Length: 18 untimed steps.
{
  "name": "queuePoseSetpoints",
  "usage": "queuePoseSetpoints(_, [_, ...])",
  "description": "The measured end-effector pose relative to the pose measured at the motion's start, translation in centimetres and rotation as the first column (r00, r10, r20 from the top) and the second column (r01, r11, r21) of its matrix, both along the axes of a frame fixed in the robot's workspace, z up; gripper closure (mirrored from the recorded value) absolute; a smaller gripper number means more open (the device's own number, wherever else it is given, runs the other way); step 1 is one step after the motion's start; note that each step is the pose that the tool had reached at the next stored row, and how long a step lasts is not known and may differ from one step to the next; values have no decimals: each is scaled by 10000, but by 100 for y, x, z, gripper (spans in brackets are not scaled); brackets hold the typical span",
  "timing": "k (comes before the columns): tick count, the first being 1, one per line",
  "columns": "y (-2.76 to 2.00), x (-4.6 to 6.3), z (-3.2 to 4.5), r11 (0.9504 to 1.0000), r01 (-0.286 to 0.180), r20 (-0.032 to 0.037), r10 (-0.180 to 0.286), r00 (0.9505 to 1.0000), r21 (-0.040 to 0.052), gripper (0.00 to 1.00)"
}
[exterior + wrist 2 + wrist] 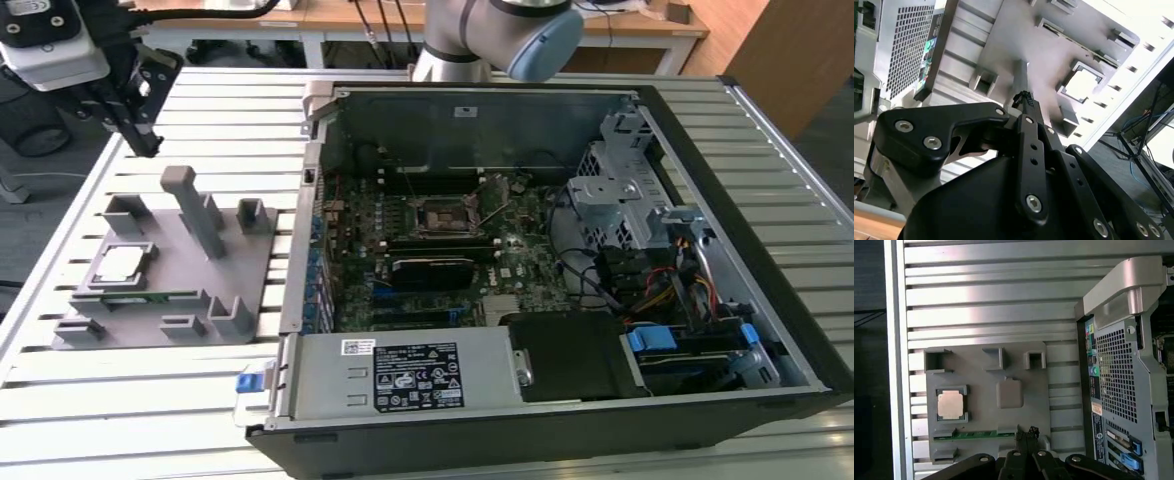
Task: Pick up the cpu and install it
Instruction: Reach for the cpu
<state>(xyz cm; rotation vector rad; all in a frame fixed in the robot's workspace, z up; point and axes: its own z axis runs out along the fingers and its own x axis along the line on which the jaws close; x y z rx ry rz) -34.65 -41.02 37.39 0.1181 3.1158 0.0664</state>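
The arm (487,35) is running out of the exterior view's upper edge, so just its grey elbow, blue cap and gripper end are showing. In both wrist views the black, link-armed gripper (1027,432) is blocking part of the scene with its own body, and in the first wrist view its tips are overlapping the edge of the flat grey plastic fixture (986,370). The fingers (1026,117) are meeting at their tips, clenched on nothing. Deep inside the open black computer case (747,200), the square black-framed socket (438,215) is hard to make out in detail.

The small flat square cpu (120,265), silvery metal top facing up, is lying in a shallow corner-walled pocket of the fixture, on the side away from the case. Being square, it is showing no long axis, and its edges are lining up with the fixture's edges. A long narrow green memory stick (974,434) is lying just beside it.

Nothing is covering the cpu from above. A tall grey upright post (198,210) is standing between it and the case, and the ribbed aluminium table (227,110) is lying bare around the fixture. The gripper is hanging well apart from the cpu
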Motion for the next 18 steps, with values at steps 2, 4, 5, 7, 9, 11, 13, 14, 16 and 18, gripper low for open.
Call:
queuePoseSetpoints(2, [7, -83, -21, 10000, 1, -6, -1, 10000, 0, 89])
queuePoseSetpoints(4, [7, -155, -43, 10000, 1, -24, -1, 10000, -5, 89])
queuePoseSetpoints(5, [7, -185, -54, 10000, 0, -35, 0, 10000, -7, 89])
queuePoseSetpoints(7, [8, -247, -77, 10000, 0, -54, 0, 10000, -11, 89])
queuePoseSetpoints(9, [9, -284, -105, 10000, 5, -88, -5, 10000, -23, 89])
queuePoseSetpoints(11, [9, -310, -135, 10000, 10, -127, -10, 9999, -31, 89])
queuePoseSetpoints(13, [9, -332, -163, 10000, 10, -154, -10, 9999, -33, 89])
queuePoseSetpoints(14, [8, -344, -181, 10000, 10, -160, -11, 9999, -33, 89])
queuePoseSetpoints(16, [8, -365, -218, 10000, 10, -175, -10, 9998, -34, 89])
queuePoseSetpoints(18, [7, -391, -253, 10000, 10, -191, -10, 9998, -40, 89])
